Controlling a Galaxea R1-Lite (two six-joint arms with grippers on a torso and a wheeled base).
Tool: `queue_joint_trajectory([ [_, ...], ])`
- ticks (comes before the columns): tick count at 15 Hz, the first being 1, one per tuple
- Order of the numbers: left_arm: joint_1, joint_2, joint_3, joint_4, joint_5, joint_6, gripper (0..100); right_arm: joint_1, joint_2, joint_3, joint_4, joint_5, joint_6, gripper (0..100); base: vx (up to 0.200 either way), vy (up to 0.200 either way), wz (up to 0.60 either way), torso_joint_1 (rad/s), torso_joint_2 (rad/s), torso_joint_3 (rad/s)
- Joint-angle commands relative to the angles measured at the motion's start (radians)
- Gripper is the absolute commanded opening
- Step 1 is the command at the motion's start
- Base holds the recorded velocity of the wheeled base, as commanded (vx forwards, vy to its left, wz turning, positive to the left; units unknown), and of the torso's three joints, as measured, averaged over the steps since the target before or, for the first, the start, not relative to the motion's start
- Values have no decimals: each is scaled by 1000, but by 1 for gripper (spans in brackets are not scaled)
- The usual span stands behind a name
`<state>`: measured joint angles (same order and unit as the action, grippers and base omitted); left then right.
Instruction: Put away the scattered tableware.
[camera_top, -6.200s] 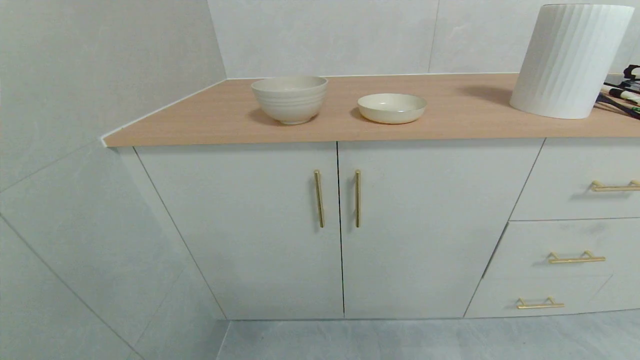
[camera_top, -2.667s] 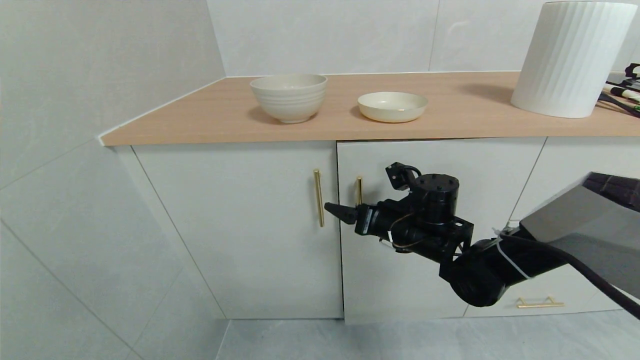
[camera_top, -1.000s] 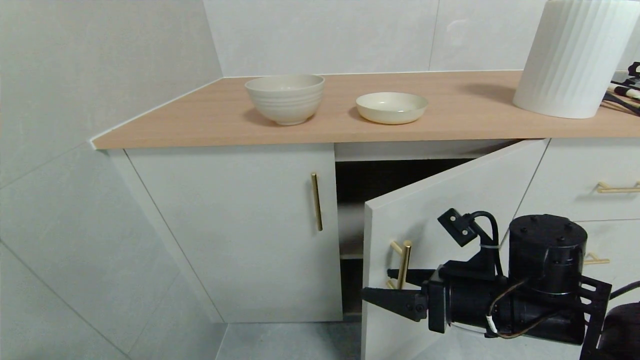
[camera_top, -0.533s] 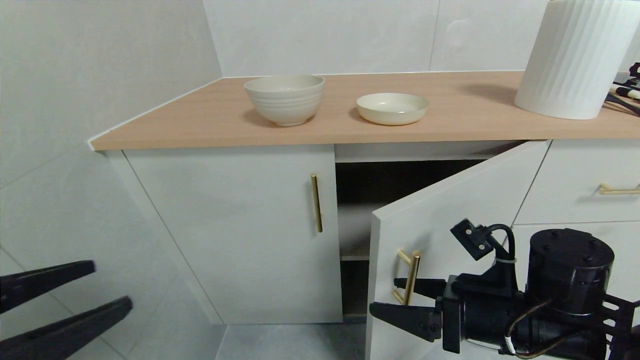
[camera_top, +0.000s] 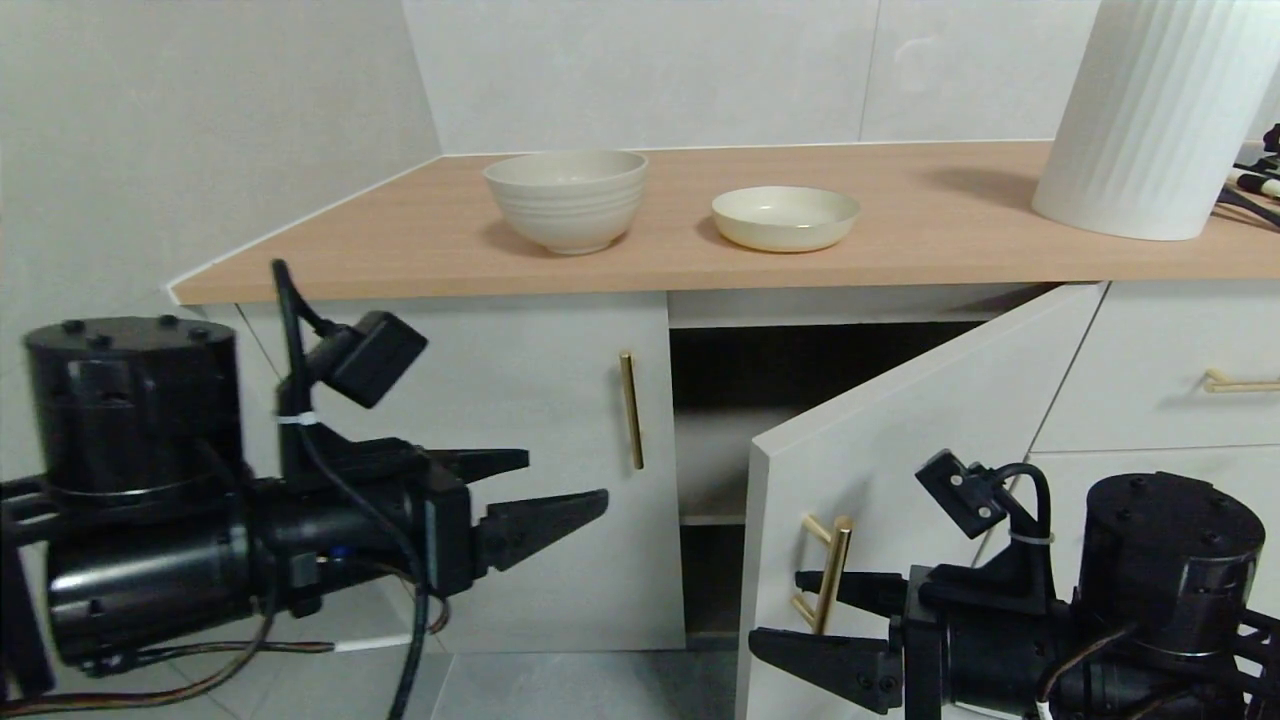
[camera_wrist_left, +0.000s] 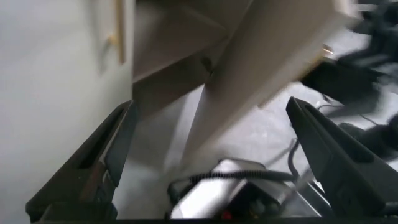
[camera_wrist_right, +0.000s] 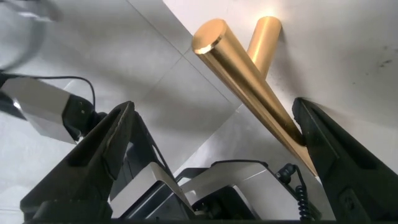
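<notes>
A ribbed cream bowl (camera_top: 566, 198) and a shallow cream dish (camera_top: 785, 216) stand on the wooden counter (camera_top: 930, 235). Below them the right cabinet door (camera_top: 900, 440) stands partly open. My right gripper (camera_top: 776, 607) is low in front of it, open, with the door's gold handle (camera_top: 830, 575) between its fingers; that handle (camera_wrist_right: 249, 93) crosses between the spread fingers (camera_wrist_right: 106, 155) in the right wrist view. My left gripper (camera_top: 565, 478) is open and empty in front of the closed left door (camera_top: 480, 400). The left wrist view has its gripper (camera_wrist_left: 211, 162) facing the open door's edge (camera_wrist_left: 267, 62).
A tall white ribbed canister (camera_top: 1150, 110) stands at the counter's right, with utensils (camera_top: 1255, 180) beyond it. Drawers with gold handles (camera_top: 1240, 380) lie to the right. The left door's handle (camera_top: 630, 410) is near my left gripper. A shelf (camera_top: 710, 470) shows inside the cabinet. A tiled wall closes the left side.
The right door has swung further open, with my right gripper at its handle. My left arm has come in from the left, up to the left door.
</notes>
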<state>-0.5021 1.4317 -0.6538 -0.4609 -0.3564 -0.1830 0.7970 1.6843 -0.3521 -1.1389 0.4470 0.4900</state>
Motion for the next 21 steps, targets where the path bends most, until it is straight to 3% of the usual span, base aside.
queue_joint_trajectory([
  [1,-88,167,48,-108,33,-24,100,42,-8,-1,-4,-1,-1,100,0,0,0,0,0,0],
  [2,-98,174,56,-128,36,-27,100,41,-8,1,-4,-1,-1,100,0,0,0,0,0,0],
  [3,-108,181,65,-163,45,-29,0,39,-3,1,-4,-1,-1,100,0,0,0,0,0,0],
  [7,-113,211,49,-200,43,-27,0,39,-1,1,-4,-1,-1,100,0,0,0,0,0,0],
  [14,-138,518,-6,-593,31,-27,0,27,-5,1,-4,-11,-2,100,0,0,0,0,0,0],
  [17,-179,541,-9,-656,-6,-32,0,10,-14,-1,-4,-18,-4,100,0,0,0,0,0,0],
  [21,-208,627,-29,-809,8,-53,0,-12,-24,2,-2,-19,-5,100,0,0,0,0,0,0],
])
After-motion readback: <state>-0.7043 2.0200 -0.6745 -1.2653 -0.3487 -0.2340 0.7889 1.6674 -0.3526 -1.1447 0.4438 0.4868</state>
